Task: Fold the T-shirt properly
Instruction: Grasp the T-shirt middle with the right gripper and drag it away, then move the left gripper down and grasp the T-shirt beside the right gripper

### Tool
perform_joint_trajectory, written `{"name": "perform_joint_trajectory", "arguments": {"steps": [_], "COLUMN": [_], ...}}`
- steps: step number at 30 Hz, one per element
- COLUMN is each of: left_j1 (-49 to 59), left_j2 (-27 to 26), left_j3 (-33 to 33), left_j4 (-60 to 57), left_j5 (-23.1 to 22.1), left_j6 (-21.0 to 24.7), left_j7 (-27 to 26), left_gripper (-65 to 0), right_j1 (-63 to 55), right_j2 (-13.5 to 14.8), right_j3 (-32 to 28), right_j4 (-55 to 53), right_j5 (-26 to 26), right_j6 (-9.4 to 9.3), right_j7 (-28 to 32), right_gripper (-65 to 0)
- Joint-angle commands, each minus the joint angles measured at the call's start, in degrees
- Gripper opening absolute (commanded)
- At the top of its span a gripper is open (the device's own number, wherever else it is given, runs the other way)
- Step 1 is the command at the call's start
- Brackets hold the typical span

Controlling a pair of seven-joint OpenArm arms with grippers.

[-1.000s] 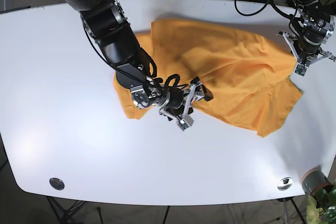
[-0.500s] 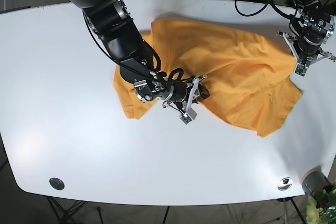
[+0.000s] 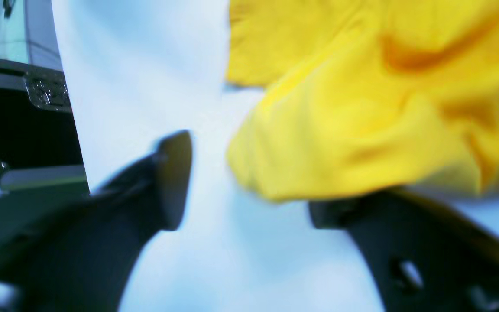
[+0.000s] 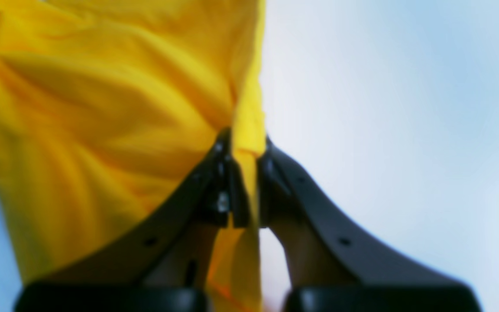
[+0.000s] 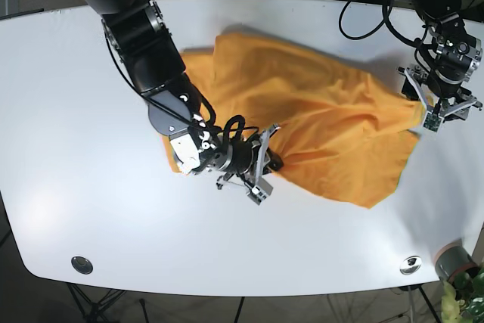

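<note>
My right arm reaches in from eleven o'clock in the base view, elbow bent, forearm running down toward five o'clock. My right gripper point(image 5: 265, 163) lies low near the middle, its black curved fingers point(image 4: 228, 182) pinched together on a fold of orange-yellow T-shirt cloth point(image 5: 325, 130). My left arm comes in from one o'clock. My left gripper point(image 5: 432, 105) sits at three o'clock, black fingers point(image 3: 171, 177) spread wide, gripping nothing.

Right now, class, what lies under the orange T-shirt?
Under the T-shirt the white table shows all around its edges. Whatever else sits beneath the cloth is covered. The right gripper pinches one edge; the left gripper is open beside another.
</note>
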Motion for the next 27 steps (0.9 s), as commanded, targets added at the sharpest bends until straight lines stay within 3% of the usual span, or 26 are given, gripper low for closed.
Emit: {"name": "perform_joint_trajectory", "arguments": {"steps": [1,4,12,15,20,27], "left_j1": [-1.7,-2.4,-2.23,-2.14,-2.14,-1.26], "left_j2": [0.92,1.54,1.63,1.71,1.71,1.63], "left_j3": [-0.36,-0.28,-0.8,-2.03,-5.9,-8.45], "left_j4": [0.98,1.33,2.65,2.65,2.12,2.38], "left_j5": [0.39,0.04,-7.7,-9.11,-10.51,-10.6], "left_j6": [0.38,0.38,0.38,0.38,0.38,0.38], "left_j7": [-0.1,-0.1,-0.1,-0.1,-0.1,-0.1], "left_gripper": [-24.6,-24.3,-24.7,-24.7,-24.7,-24.7], "right_j1": [3.11,4.7,11.38,14.81,20.08,28.43], "right_j2": [1.4,3.59,9.4,10.45,10.54,11.51], "right_j3": [0.3,0.3,0.3,1.8,9.8,10.94], "right_j4": [5.26,10.36,19.76,20.47,20.47,20.38], "right_j5": [0.94,1.12,1.38,1.38,1.21,1.47], "right_j6": [0.07,0.07,0.16,0.16,0.6,0.6], "right_j7": [-0.43,-2.98,-8.78,-10.98,-15.28,-17.39], "right_gripper": [-63.3,-63.3,-63.1,-63.1,-63.1,-63.1]}}
